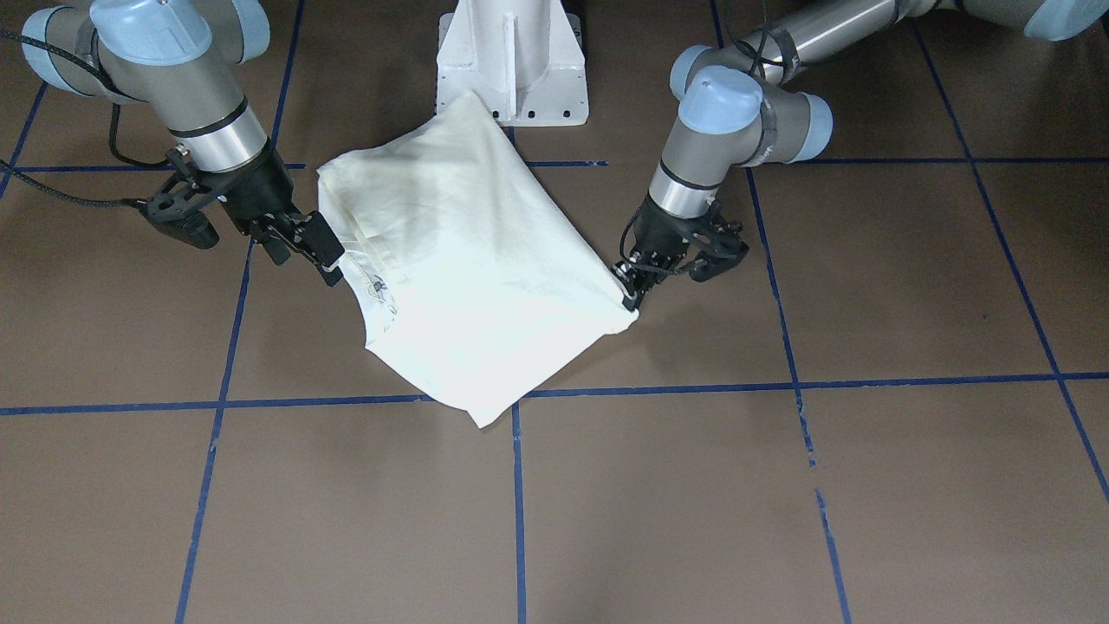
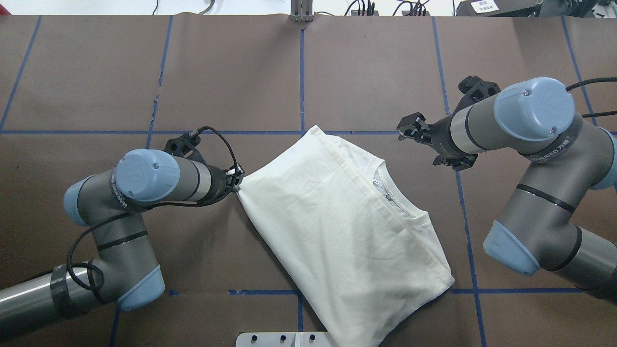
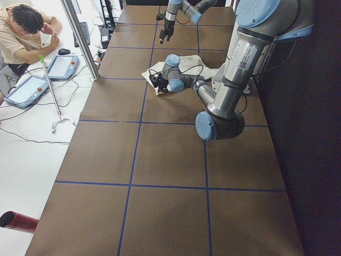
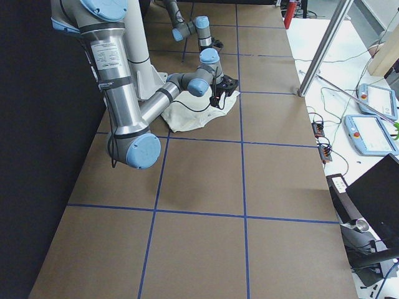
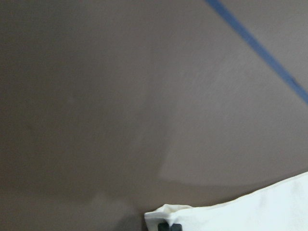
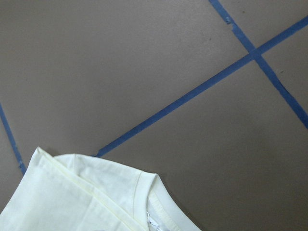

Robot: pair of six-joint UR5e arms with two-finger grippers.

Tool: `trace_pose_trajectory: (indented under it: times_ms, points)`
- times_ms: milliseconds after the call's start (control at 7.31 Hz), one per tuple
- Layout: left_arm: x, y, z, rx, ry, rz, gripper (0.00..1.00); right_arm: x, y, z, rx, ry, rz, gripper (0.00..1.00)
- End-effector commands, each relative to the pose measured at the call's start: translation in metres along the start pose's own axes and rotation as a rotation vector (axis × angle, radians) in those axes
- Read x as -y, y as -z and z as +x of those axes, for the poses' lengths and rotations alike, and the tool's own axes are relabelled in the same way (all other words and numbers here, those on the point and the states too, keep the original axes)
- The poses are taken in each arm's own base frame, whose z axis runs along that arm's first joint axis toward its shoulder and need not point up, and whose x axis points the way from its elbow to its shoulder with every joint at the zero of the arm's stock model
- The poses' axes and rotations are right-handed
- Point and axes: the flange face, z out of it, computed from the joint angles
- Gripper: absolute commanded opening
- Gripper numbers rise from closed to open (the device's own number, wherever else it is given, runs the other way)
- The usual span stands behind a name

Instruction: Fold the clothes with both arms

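The cream shirt (image 2: 337,226) lies folded on the brown table, plain side up, with its collar (image 2: 393,195) towards my right arm; a small dark print shows there. My left gripper (image 2: 237,182) is low at the shirt's left corner and shut on it. The left wrist view shows that corner (image 5: 250,211) pinched at a black fingertip (image 5: 168,226). In the front view this gripper (image 1: 631,296) holds the corner just off the table. My right gripper (image 2: 409,129) is open and empty, raised beside the collar edge (image 1: 377,286). The right wrist view shows the collar (image 6: 144,192) below it.
The white pedestal base (image 1: 511,61) stands just behind the shirt. Blue tape lines (image 2: 301,86) grid the table. An operator (image 3: 21,32) sits at a side desk with tablets (image 3: 61,66), past a metal pole (image 3: 80,37). A red cylinder (image 3: 16,221) lies beyond the table's corner.
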Motion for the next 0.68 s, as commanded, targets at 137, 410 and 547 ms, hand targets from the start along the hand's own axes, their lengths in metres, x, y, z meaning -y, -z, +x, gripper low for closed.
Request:
trace_pose_trajectory:
  times_ms: [137, 410, 547]
  points:
    - [0.126, -0.049, 0.097, -0.090, 0.004, 0.136, 0.04, -0.029, 0.005, -0.029, 0.051, 0.038, -0.032, 1.00]
    - [0.109, -0.009, 0.106, -0.158, -0.046, 0.081, 0.44, -0.064, 0.001, -0.041, 0.059, -0.013, -0.081, 1.00]
    - [0.096, 0.029, 0.071, -0.201, -0.065, 0.003, 0.44, -0.105, -0.009, -0.048, 0.049, -0.072, -0.131, 1.00]
